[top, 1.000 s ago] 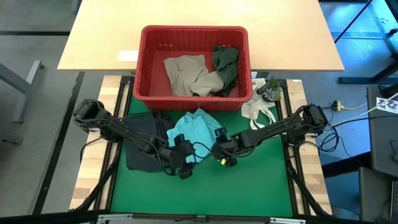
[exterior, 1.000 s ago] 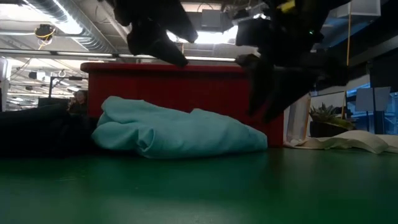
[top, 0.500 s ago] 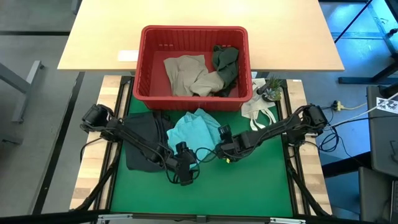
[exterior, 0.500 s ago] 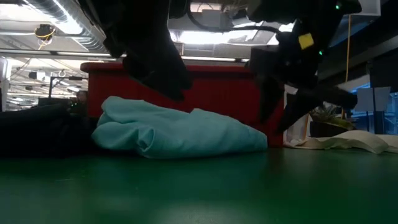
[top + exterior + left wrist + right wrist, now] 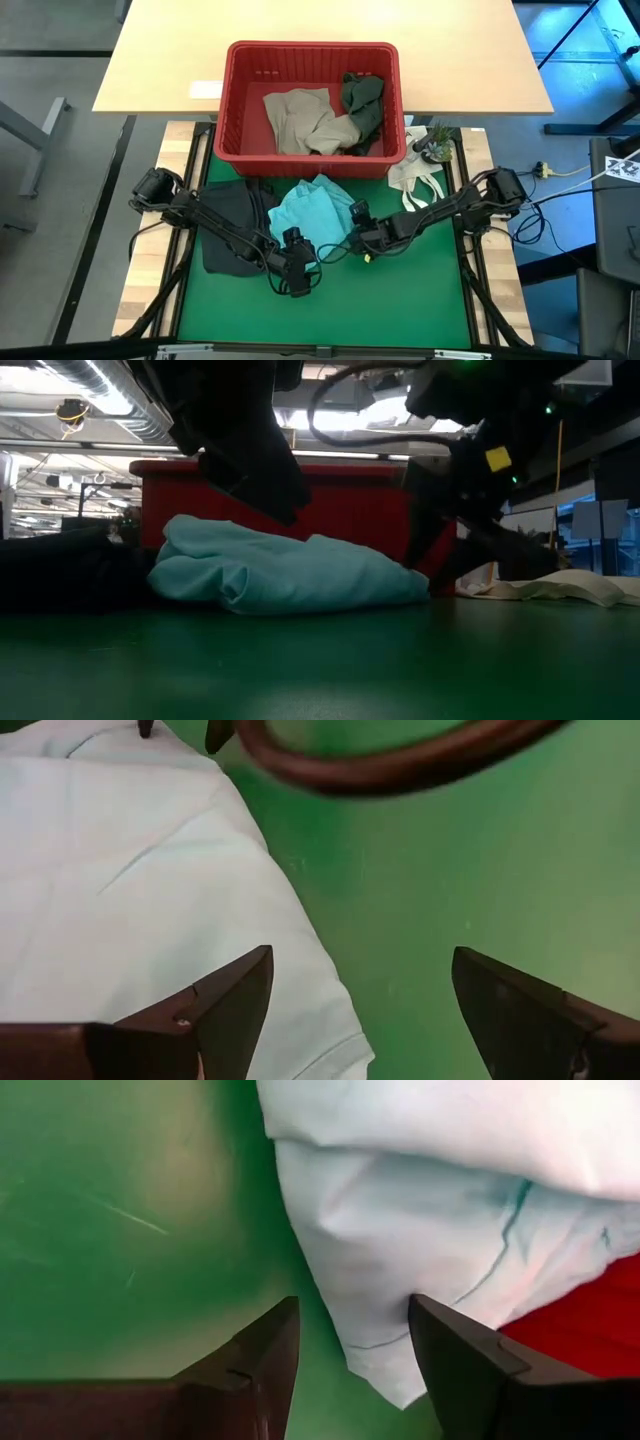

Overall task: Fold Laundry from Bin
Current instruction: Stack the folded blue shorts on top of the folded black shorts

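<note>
left claw (image 5: pixel 296 280) hangs wide open over the near edge of the teal garment (image 5: pixel 312 212), gripping nothing. right claw (image 5: pixel 361 240), jaws parted and empty, lines up on the garment's other corner. teal lies bunched on the green bench (image 5: pixel 400 300) beside the black garment (image 5: pixel 228 225). beige (image 5: pixel 295 120) and olive (image 5: pixel 362 100) wait in the bin (image 5: pixel 230 100). only the black garment looks folded so far.

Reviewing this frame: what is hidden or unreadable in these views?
- Low view: the contents of the red plastic laundry basket are hidden by its front wall.
- High view: the dark grey cloth garment is partly covered by the left arm, so its outline is unclear.
- Left wrist view: the light teal cloth garment is cut off by the picture's edge.
</note>
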Available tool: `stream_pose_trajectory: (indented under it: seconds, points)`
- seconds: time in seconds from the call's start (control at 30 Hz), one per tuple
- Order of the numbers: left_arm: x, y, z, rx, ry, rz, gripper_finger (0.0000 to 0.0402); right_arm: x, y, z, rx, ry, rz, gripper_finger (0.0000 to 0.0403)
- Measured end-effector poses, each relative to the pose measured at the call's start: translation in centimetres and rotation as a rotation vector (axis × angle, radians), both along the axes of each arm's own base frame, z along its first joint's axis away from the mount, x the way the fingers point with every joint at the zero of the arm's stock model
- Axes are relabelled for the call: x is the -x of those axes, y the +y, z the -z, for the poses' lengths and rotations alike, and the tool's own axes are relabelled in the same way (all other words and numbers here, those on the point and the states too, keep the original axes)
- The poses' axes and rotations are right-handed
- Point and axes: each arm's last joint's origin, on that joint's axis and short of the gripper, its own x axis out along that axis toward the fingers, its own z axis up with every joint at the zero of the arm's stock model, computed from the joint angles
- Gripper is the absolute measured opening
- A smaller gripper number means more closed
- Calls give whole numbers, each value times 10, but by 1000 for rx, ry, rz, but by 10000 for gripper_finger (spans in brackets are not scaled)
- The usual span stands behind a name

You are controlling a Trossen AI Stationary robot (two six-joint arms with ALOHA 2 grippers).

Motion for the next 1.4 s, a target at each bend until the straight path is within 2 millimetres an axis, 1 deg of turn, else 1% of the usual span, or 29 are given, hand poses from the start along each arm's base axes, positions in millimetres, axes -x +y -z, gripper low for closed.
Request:
stream_pose_trajectory:
  seconds: [0.23, 0.33, 0.43, 0.5, 0.6, 0.67, 0.87, 0.93, 1.03, 1.13, 1.3, 1.4]
  points:
    - [0, 0, 0, -1, 0, 0, 299, 1, -20, 10, -22, -46, 56, 188]
    - [0, 0, 0, 0, 0, 0, 299, 0, -27, 12, -75, -41, 68, 188]
    - [0, 0, 0, 2, -6, 0, 299, -1, -31, 14, -111, -31, 68, 184]
    - [-1, -1, -1, 8, -18, 0, 299, -2, -31, 16, -111, -28, 68, 173]
    - [-3, -2, -3, 29, -46, 5, 299, -2, -30, 17, -112, -28, 64, 145]
    - [-4, -3, -4, 40, -60, 12, 299, -2, -30, 18, -125, -26, 60, 119]
    - [-2, -8, -4, 45, -63, 27, 298, -2, -29, 18, -162, -24, 50, 18]
    - [-1, -11, -4, 44, -61, 37, 298, -3, -28, 18, -210, -32, 53, 11]
    - [1, -16, -4, 45, -60, 53, 298, -5, -23, 16, -270, -62, 105, 29]
    - [4, -21, -4, 45, -58, 68, 298, -7, -11, 13, -321, -76, 99, 37]
    - [13, -28, 0, 15, 2, 96, 298, -9, 15, 7, -418, -80, 45, 12]
    - [20, -35, 2, -3, 39, 121, 298, -8, 30, 3, -458, -87, 35, 8]
